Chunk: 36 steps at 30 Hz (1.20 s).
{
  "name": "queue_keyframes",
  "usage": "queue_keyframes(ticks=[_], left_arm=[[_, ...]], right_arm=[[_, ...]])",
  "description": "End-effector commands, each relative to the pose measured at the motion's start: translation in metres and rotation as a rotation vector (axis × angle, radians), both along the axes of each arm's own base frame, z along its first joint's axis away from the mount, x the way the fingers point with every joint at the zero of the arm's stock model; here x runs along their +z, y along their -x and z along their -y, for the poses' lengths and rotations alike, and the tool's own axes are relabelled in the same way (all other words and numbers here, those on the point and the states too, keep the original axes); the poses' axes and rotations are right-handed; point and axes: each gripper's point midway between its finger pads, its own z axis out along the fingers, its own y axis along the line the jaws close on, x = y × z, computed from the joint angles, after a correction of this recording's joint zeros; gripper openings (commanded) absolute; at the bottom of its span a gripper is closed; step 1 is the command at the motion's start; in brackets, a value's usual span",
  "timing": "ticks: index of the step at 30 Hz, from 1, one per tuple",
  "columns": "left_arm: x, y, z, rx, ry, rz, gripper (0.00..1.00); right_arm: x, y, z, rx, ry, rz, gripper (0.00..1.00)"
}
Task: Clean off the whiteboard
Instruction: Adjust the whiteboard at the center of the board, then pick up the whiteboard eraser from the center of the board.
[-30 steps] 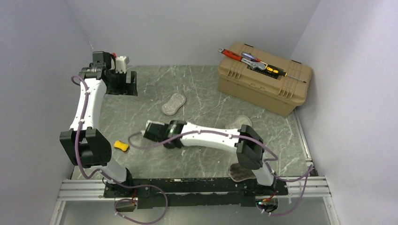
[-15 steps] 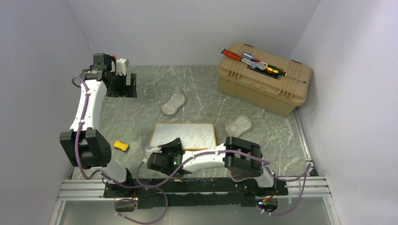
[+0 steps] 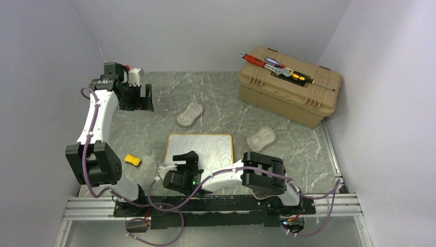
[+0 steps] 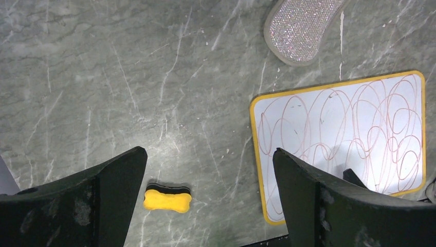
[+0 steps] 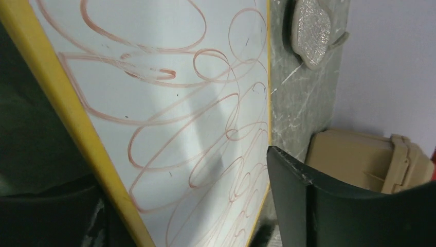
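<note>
The whiteboard (image 3: 201,148) lies flat mid-table, its yellow frame around a white face covered with red scribbles; it also shows in the left wrist view (image 4: 342,134) and fills the right wrist view (image 5: 169,92). My right gripper (image 3: 181,160) is low at the board's near left corner, jaws apart, and the board's surface spans the gap between its fingers (image 5: 313,206). My left gripper (image 3: 137,95) hangs high over the far left of the table, open (image 4: 210,154) and holding nothing. A yellow bone-shaped eraser (image 3: 132,160) lies left of the board, seen between the left fingers (image 4: 167,199).
A tan toolbox (image 3: 289,85) with tools on its lid stands at the back right. One glittery sponge (image 3: 190,114) lies beyond the board, and another sponge (image 3: 261,138) sits by the board's right edge. Grey walls close in on both sides.
My right arm has drawn back from across the table middle to the near edge, and the whiteboard now shows. Its jaws have gone from shut to apart. The left gripper shifted slightly toward the near edge.
</note>
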Motion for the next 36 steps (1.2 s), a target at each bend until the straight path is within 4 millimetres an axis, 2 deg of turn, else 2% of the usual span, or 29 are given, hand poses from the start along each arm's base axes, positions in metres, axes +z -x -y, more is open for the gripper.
queue_keyframes(ticks=[1,3,4,11,18,20,22,25,29,31,33,36], left_arm=[[0.008,0.002,0.004,-0.04,0.007,0.022,0.99],[0.008,0.004,0.003,-0.046,0.003,0.021,0.99],[0.007,0.004,0.003,-0.049,0.003,0.019,1.0],[0.004,0.008,0.006,-0.075,0.011,0.003,0.99],[0.002,0.008,0.006,-0.085,0.008,-0.007,0.99],[0.001,0.008,0.006,-0.089,0.01,-0.011,1.0],[0.0,0.008,0.006,-0.091,0.006,-0.011,0.99],[-0.001,0.009,0.006,-0.094,0.007,-0.016,1.0],[-0.004,0.009,0.007,-0.098,0.015,-0.023,0.99],[-0.007,0.009,0.008,-0.101,0.018,-0.029,1.0],[-0.008,0.01,0.008,-0.104,0.021,-0.036,1.0],[-0.009,0.01,0.008,-0.11,0.019,-0.038,0.99]], right_arm=[[0.002,0.015,-0.012,-0.045,-0.151,-0.111,0.86],[0.0,0.018,-0.009,-0.065,-0.168,-0.139,0.98],[-0.001,0.02,-0.008,-0.08,-0.185,-0.16,0.99],[0.001,0.038,-0.002,-0.184,-0.274,-0.301,1.0],[0.033,0.057,0.006,-0.268,-0.405,-0.439,1.0],[0.051,0.056,0.012,-0.282,-0.441,-0.446,1.0],[0.069,0.045,0.022,-0.322,-0.494,-0.454,1.0],[0.094,0.002,0.058,-0.503,-0.625,-0.491,1.0],[0.109,-0.067,0.132,-0.775,-0.841,-0.505,1.0],[0.105,-0.091,0.17,-0.898,-0.898,-0.502,1.0],[0.094,-0.11,0.208,-1.02,-0.933,-0.482,1.0],[0.065,-0.122,0.252,-1.169,-0.947,-0.484,1.0]])
